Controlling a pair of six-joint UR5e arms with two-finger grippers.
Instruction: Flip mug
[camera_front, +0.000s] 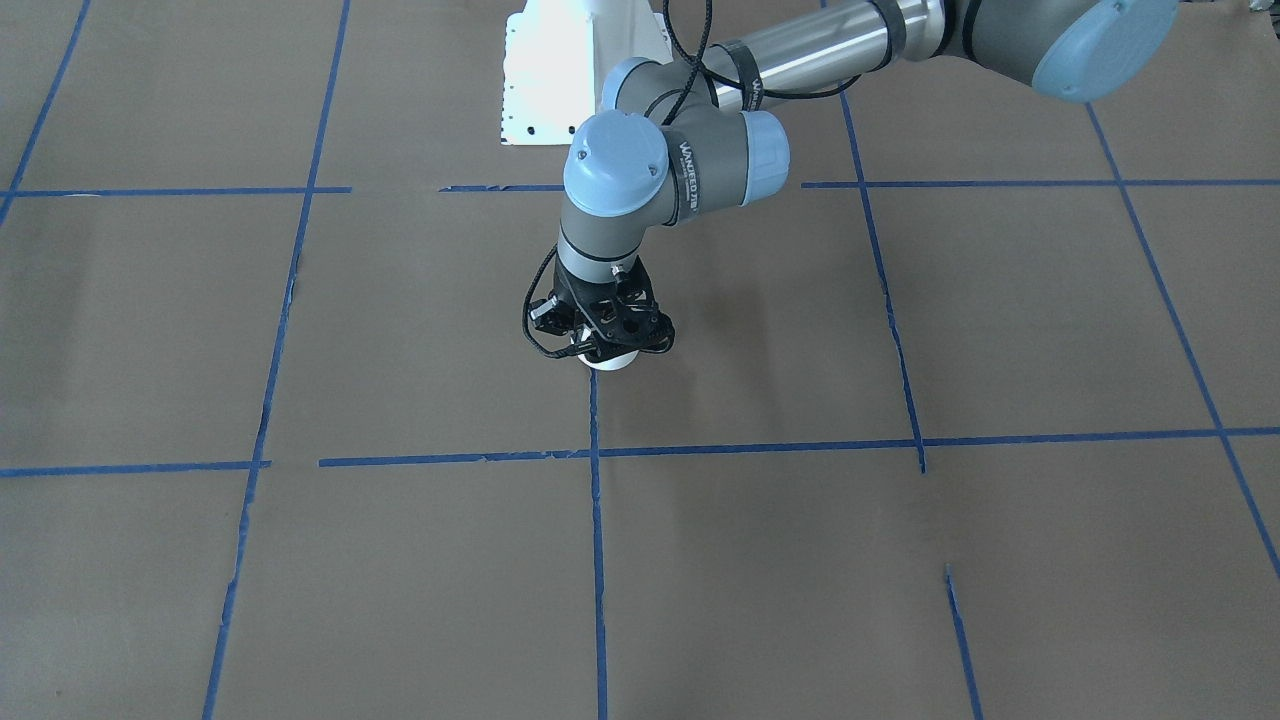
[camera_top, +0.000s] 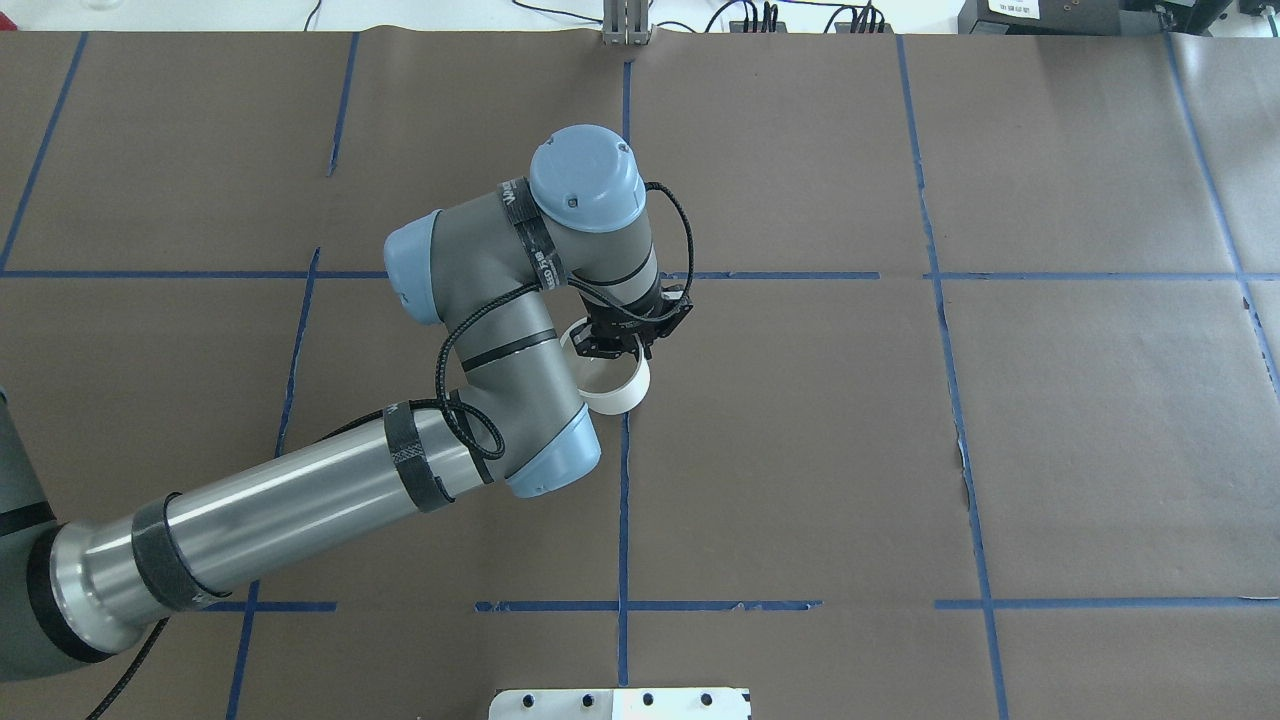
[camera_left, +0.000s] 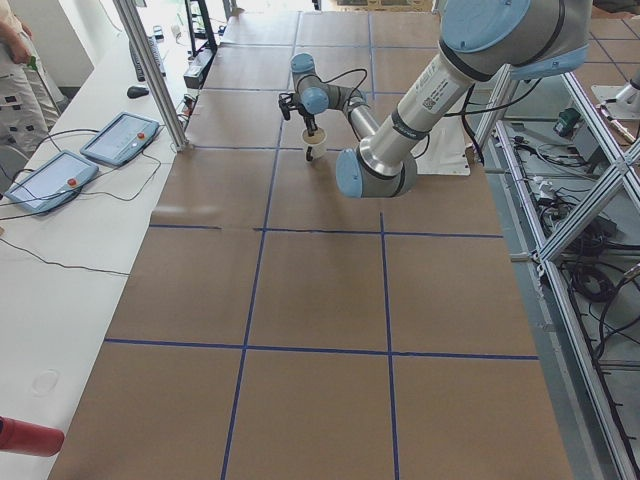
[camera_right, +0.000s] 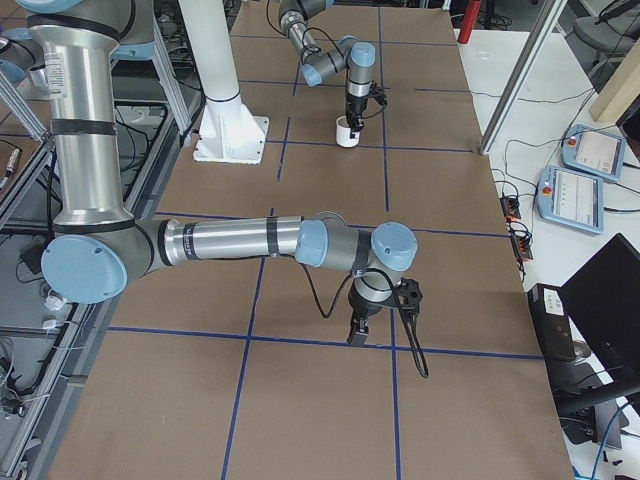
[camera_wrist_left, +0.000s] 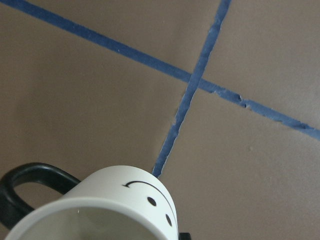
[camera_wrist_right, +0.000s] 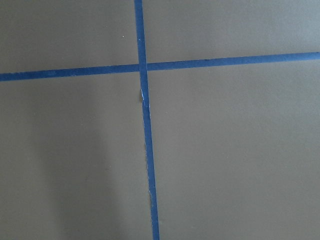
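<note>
The white mug (camera_top: 612, 388) with a black smiley face (camera_wrist_left: 150, 200) and a dark loop handle (camera_wrist_left: 27, 185) is near the table's middle, by a blue tape line. Its opening faces up towards the wrist camera. My left gripper (camera_top: 622, 347) points down onto the mug's rim and looks shut on it. The mug (camera_front: 611, 361) shows only as a white sliver under the gripper (camera_front: 606, 340) in the front view. I cannot tell whether it touches the table. My right gripper (camera_right: 358, 335) shows only in the right side view, low over the table; it is open.
Brown paper with a grid of blue tape lines (camera_top: 622, 500) covers the table (camera_top: 1000, 400). The white robot base plate (camera_front: 560, 80) is on the robot's side. Control tablets (camera_left: 120, 135) lie on the side bench. The right wrist view shows only a tape crossing (camera_wrist_right: 141, 66).
</note>
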